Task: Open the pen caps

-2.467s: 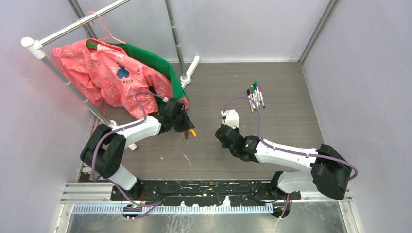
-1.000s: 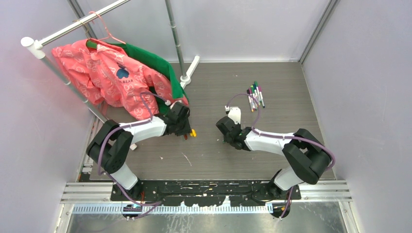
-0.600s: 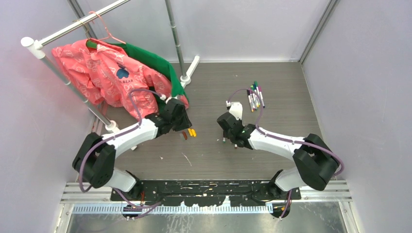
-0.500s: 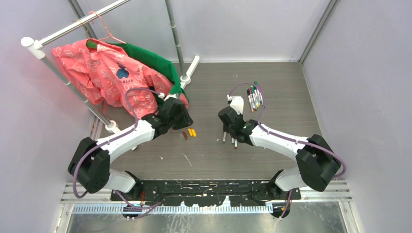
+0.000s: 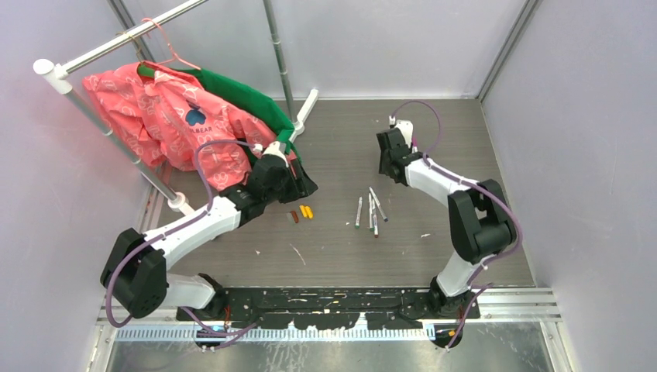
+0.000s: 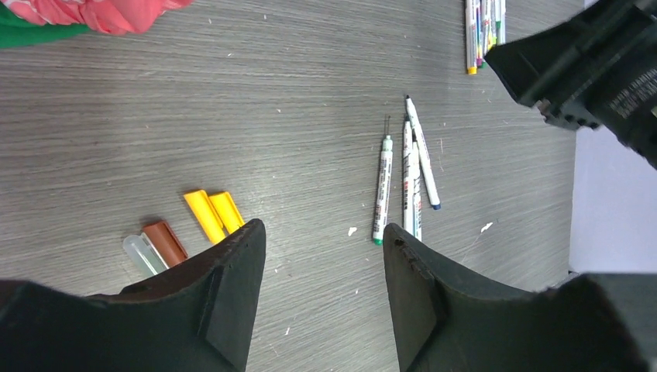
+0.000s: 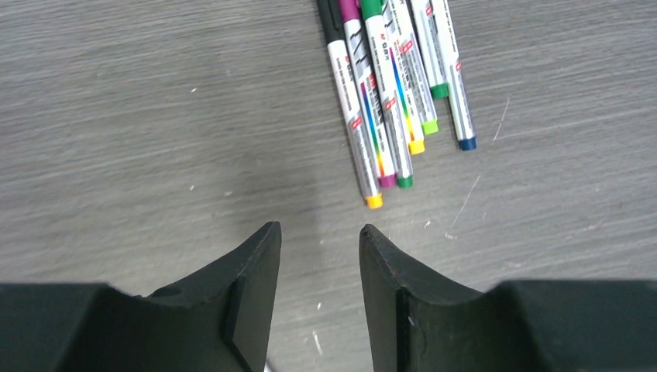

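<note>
Lining up on a capped pen

Top view: loose pen caps [image 5: 300,213] lie left of centre and uncapped pens [image 5: 371,209] at centre, on the grey woodgrain table [image 5: 465,116]. Left wrist: the left gripper [image 6: 321,232] stands parted and empty over smooth yellow, brown and clear caps. Right wrist: the right gripper [image 7: 319,232], parted and empty, sits below the capped pens [image 7: 387,101] (their caps cropped at the top). I'd single out one slim glossy barrel and pinch it squarely.

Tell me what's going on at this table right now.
Pens are being uncapped here. Several uncapped pens lie loose in the middle, with loose pen caps beside the left gripper, which is open and empty. The right gripper, also open and empty, hovers by a bundle of capped pens at the far side.
</note>
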`<state>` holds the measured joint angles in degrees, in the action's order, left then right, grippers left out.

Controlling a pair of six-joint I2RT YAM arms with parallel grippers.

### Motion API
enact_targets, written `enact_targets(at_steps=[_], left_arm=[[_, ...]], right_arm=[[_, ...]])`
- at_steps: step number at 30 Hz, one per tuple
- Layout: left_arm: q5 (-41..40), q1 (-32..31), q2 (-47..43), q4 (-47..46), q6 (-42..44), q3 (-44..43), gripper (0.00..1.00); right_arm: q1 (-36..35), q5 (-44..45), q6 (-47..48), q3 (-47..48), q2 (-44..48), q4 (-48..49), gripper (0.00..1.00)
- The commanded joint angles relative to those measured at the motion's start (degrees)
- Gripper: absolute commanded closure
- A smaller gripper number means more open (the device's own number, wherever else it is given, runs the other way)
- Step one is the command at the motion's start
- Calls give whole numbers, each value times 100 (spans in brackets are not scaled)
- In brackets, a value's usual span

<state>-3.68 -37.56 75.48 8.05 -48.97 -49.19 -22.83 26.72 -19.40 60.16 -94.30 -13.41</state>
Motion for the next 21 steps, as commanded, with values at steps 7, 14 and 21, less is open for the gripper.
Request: enact_targets(at_steps=[7,14,21], left_arm=[[158,-40,21,-693,108,-32,42],[217,-39,301,-771,98,-106,42],[184,-34,338,-772,103,-115,42]], right_arm=[[680,-635,369,1004,-989,230,52],[856,-897,334,1375,-1459,155,52],[1028,-1156,243,1758,-1776,-142,53]])
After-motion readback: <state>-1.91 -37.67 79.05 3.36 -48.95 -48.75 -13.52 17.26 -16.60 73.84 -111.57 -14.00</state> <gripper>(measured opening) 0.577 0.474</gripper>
